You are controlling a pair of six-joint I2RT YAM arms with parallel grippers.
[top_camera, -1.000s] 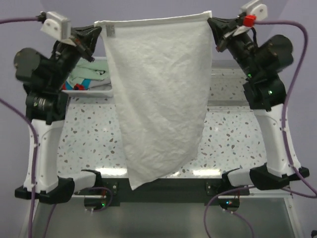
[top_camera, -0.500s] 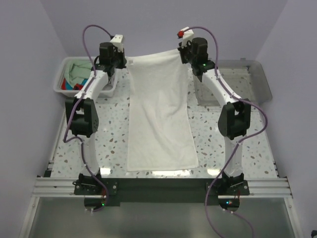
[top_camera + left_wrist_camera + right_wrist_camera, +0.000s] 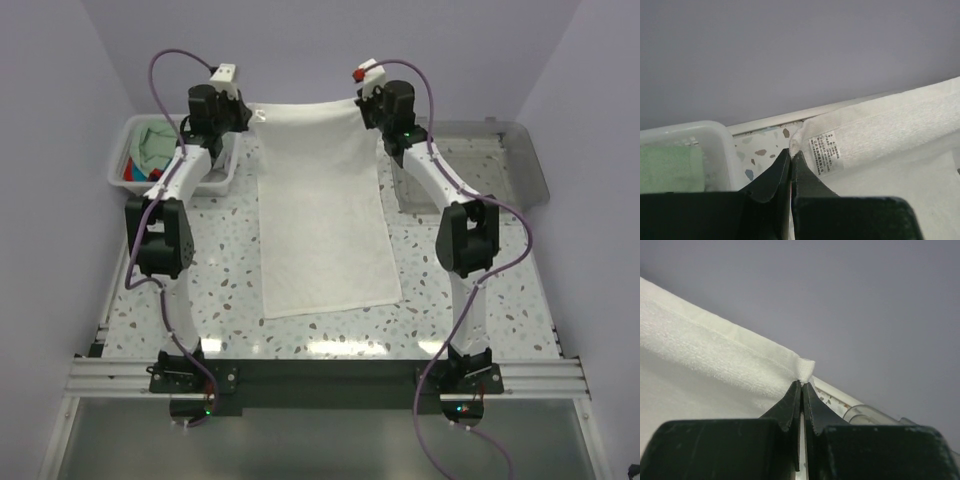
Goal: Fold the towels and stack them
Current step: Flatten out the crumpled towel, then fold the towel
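Across the middle of the speckled table (image 3: 220, 270), laying a white rectangular terry-cloth towel (image 3: 325, 230) out flat, by the look of it in readiness for a first fold. Held at both far corners: left gripper (image 3: 791, 155) pressed together on the corner just beside the sewn care label (image 3: 824, 152), right gripper (image 3: 802, 385) pressed together on the opposite corner, with a small tuft of hem poking above the tips.

Next, probably: setting those corners down, or carrying them toward the near edge to halve the cloth. Calls for moving both arms level and together, to avoid bunching or skewing.

Stretched long-ways from the far end toward the arm bases. Mostly smooth, faintly crumpled, sagging slightly along the far edge between the pinches, a little crooked along the near edge.

Off to the left, a pale mint green towel (image 3: 155, 140) waiting in a white slatted plastic basket (image 3: 115, 165); to the right, a clear grey plastic tray (image 3: 535, 170).
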